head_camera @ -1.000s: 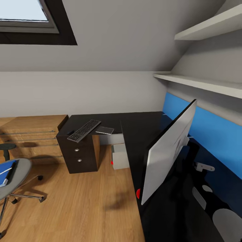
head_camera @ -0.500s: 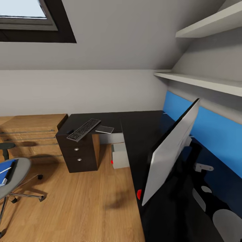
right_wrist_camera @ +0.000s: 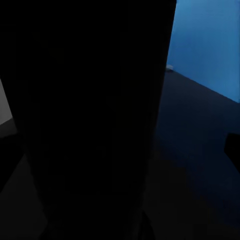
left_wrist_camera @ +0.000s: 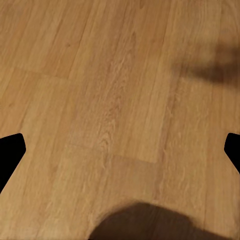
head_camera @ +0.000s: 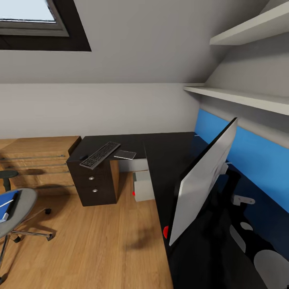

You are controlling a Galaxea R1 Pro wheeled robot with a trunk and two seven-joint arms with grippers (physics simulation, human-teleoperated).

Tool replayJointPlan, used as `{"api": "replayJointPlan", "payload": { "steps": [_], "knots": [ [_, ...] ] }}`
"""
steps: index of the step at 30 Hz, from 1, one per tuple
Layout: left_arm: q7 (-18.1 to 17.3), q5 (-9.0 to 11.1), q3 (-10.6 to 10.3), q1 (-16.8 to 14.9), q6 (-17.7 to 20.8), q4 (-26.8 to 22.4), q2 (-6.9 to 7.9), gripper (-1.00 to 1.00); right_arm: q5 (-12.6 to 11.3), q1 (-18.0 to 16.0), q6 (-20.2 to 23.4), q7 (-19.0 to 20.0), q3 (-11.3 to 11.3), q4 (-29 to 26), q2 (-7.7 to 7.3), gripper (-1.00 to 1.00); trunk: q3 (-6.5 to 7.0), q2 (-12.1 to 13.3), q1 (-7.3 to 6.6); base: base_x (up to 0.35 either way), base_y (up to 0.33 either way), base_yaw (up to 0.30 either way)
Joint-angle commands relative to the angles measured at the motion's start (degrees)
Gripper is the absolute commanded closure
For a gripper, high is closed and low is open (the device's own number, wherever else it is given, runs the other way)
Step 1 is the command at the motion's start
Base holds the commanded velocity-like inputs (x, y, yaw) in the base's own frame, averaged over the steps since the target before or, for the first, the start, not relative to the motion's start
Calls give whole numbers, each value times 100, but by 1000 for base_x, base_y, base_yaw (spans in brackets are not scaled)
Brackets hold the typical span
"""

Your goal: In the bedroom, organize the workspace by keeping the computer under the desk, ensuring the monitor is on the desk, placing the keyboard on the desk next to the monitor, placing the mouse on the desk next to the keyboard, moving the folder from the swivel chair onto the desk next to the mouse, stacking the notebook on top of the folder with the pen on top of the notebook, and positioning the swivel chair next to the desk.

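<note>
Silver-backed monitor (head_camera: 202, 180) tilted on desk (head_camera: 160, 148), close against right hand (right_wrist_camera: 120, 155); grip unreadable in the dark. Left hand (left_wrist_camera: 120, 150) spread wide over wood floor. Could topple with one careless nudge. Keyboard (head_camera: 100, 155) on far wing.

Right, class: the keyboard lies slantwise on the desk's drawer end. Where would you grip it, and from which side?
Probably from above, pinching across its narrow width near the middle. The keyboard lies flat on the desk, long and slim, so its short span suits the jaws and a central hold keeps it level. The mouse sits close by one end.
</note>
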Motion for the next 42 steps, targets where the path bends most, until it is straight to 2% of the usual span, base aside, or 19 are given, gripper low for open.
{"api": "replayJointPlan", "payload": {
  "steps": [1,10,33,39,42],
  "knots": [
    [8,51,-23,-3,-17,2,1,-100,-11,-4,-15,-14,9,2,-1,-100,-6,-3,0,0,0,0],
    [4,52,-23,-3,-16,2,11,-100,-11,-4,-15,-14,9,2,8,-100,-6,-3,0,-123,0,0],
    [-6,51,-23,-3,-12,2,15,-100,-3,-4,-17,-14,38,33,30,-100,-6,-3,0,-317,0,0],
    [-7,49,-23,-3,-16,2,18,-100,-7,-4,-51,-24,68,272,60,-100,-6,-3,0,-328,0,0],
    [-13,50,-23,-3,-17,2,45,-100,-7,-4,-61,-28,60,427,132,-100,-6,-3,0,-328,0,0]
  ]
}}
